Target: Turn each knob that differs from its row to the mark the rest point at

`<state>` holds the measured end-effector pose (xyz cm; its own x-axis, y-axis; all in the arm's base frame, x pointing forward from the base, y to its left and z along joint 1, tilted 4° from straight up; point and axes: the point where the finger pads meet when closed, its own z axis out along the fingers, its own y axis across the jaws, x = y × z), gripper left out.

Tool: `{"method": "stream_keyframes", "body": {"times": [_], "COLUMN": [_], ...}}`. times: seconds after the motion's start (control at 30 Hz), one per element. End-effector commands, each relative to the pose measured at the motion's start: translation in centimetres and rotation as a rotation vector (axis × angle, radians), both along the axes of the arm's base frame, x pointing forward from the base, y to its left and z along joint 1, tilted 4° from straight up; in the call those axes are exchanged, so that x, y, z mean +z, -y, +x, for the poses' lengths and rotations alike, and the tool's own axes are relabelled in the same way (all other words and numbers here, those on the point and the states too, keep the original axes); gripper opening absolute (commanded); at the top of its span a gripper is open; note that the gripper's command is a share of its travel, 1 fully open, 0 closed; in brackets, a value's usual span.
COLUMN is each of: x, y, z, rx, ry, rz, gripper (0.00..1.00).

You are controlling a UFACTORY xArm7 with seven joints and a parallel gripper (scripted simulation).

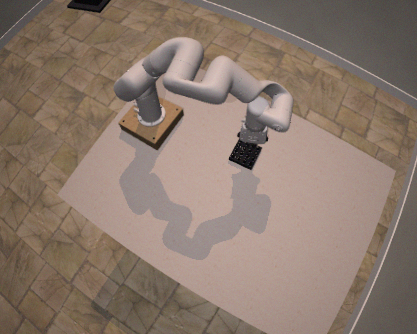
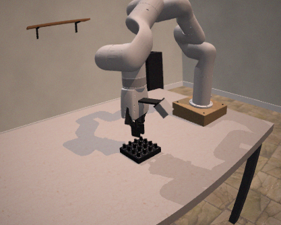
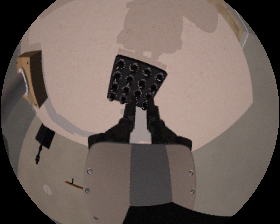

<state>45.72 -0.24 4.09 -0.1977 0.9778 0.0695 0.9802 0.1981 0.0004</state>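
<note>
My fingers (image 2: 137,131) black, my arm (image 1: 225,78) (image 2: 145,14) pale grey-white. Knob box (image 1: 245,154) (image 2: 140,152) (image 3: 136,82) black — knobs black too, tiny pale marks around them. Tabletop (image 1: 295,216) (image 2: 74,186) (image 3: 200,90) pinkish beige, faintly speckled. Base block (image 1: 160,133) (image 2: 199,113) (image 3: 36,80) wood-brown. Floor (image 1: 35,126) (image 2: 266,186) — patchwork of tan and brown stone, darker joints.

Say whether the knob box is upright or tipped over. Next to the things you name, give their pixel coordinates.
Upright: the knob box (image 1: 240,163) (image 2: 131,156) (image 3: 138,76) lies flat on the table (image 1: 310,201) (image 2: 74,186) (image 3: 205,85), knobs (image 1: 245,152) (image 2: 138,154) (image 3: 134,67) pointing up.
</note>
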Motion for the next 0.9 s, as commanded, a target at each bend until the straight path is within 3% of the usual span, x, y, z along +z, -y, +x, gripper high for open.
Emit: {"method": "stream_keyframes", "body": {"times": [0.0, 0.87], "x": [0.2, -1.2], "y": [0.0, -0.1], "z": [0.1, 0.1], "rx": [0.0, -0.001], "ry": [0.004, 0.003], "rz": [0.0, 0.0], "gripper": [0.19, 0.19]}}
